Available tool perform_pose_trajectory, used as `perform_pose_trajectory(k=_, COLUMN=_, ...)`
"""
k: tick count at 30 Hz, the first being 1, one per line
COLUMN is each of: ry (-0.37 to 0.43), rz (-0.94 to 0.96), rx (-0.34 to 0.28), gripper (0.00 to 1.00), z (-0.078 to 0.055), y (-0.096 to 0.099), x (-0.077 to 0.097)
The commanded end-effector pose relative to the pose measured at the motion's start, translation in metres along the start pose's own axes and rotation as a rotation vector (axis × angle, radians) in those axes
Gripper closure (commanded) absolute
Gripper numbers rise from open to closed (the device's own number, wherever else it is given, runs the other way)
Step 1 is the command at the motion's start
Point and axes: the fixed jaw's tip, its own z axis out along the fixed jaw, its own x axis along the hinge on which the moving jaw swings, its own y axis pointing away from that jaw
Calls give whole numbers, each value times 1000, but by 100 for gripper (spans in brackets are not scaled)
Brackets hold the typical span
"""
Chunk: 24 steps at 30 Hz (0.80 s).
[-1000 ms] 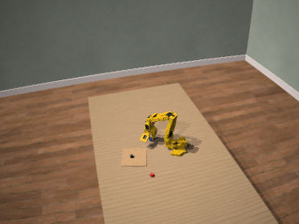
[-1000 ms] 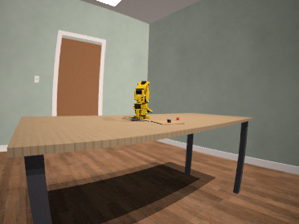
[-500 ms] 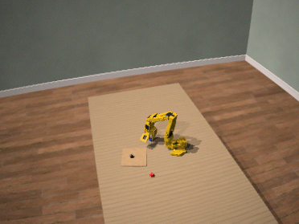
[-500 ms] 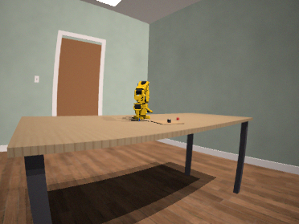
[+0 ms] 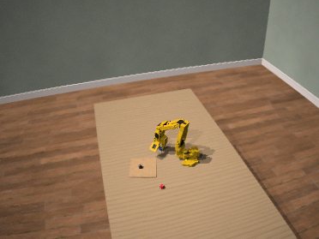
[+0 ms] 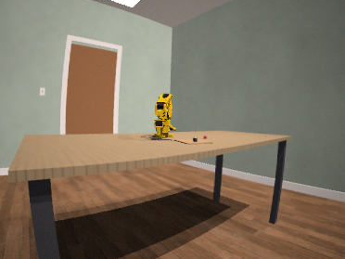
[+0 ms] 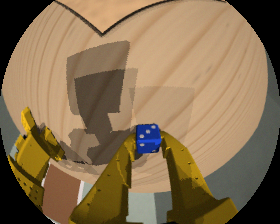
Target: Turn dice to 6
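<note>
In the wrist view, the two yellow fingers are narrow and they hold the blue die between their tips, in the lower middle of the frame. In the top view, this die is outside the mat, to its upper right. The black die is on the mat. The red die is on the counter, at the lower right of the mat.
</note>
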Motion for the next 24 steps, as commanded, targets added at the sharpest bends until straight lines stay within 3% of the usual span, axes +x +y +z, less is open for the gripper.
perform_pose_trajectory(k=1, ry=-1, rz=13, rx=15, gripper=94, z=-1, y=-2, x=1)
perform_pose_trajectory(k=14, ry=-1, rz=13, rx=15, gripper=91, z=-1, y=-2, x=1)
perform_pose_trajectory(k=24, ry=-1, rz=13, rx=15, gripper=83, z=-1, y=-2, x=1)
